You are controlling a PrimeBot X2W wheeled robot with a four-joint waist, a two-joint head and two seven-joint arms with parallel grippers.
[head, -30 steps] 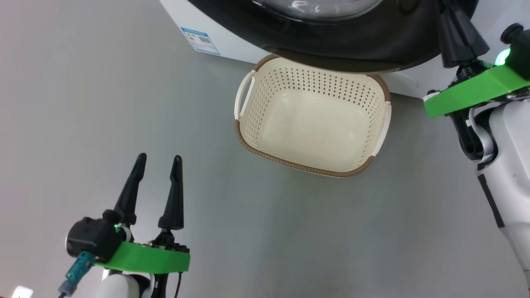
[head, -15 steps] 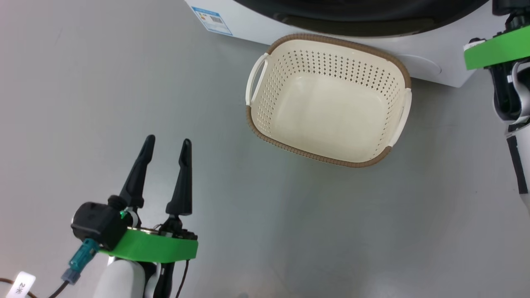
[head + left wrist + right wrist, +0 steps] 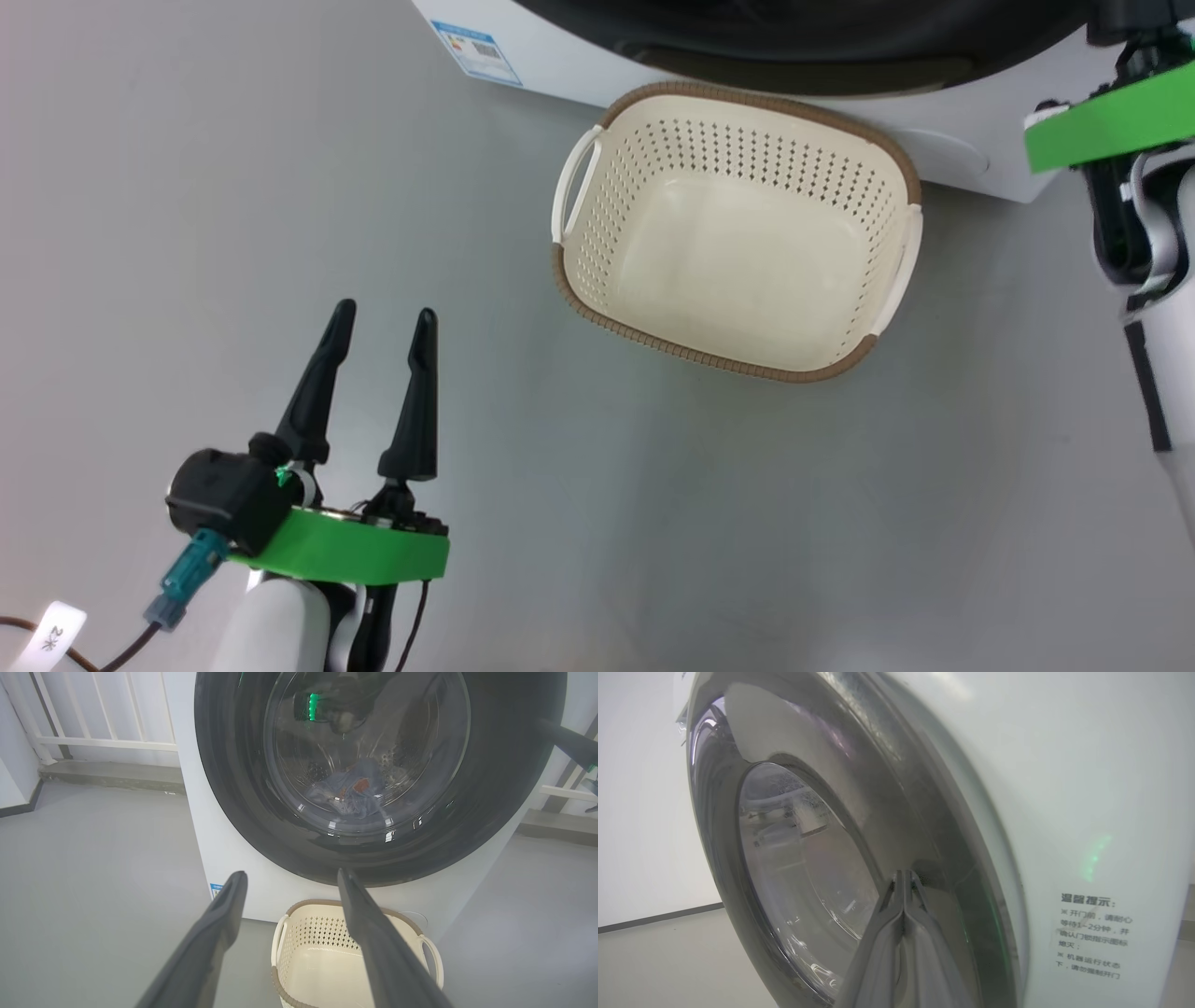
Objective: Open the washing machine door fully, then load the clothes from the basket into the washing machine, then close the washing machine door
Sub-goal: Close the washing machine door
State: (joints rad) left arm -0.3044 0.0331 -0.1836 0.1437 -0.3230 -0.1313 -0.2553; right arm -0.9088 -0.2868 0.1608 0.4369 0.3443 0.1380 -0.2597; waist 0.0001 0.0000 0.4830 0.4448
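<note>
The cream basket (image 3: 597, 233) stands empty on the floor, right in front of the white washing machine (image 3: 560, 65). Its round black-rimmed door (image 3: 224, 765) lies flat against the machine's front. Behind the glass, blue clothes (image 3: 355, 795) with orange prints lie in the steel drum. My left gripper (image 3: 385, 313) hangs open and holds nothing, low and left of the basket (image 3: 327, 961). My right gripper (image 3: 903, 875) is shut, its tips resting against the door's glossy black rim (image 3: 938, 849). One of its dark fingers (image 3: 565, 739) shows at the door's right edge.
A blue label sticker (image 3: 476, 51) marks the machine's lower left corner. A warning label (image 3: 1092, 938) is on its white front beside the door. Grey floor (image 3: 653, 523) spreads around the basket. White railings (image 3: 93, 742) and a low step stand behind to the left.
The head camera has shifted, so the glass bowl has left that view. The door's black rim no longer overlaps the basket's far rim. My left gripper stays open.
</note>
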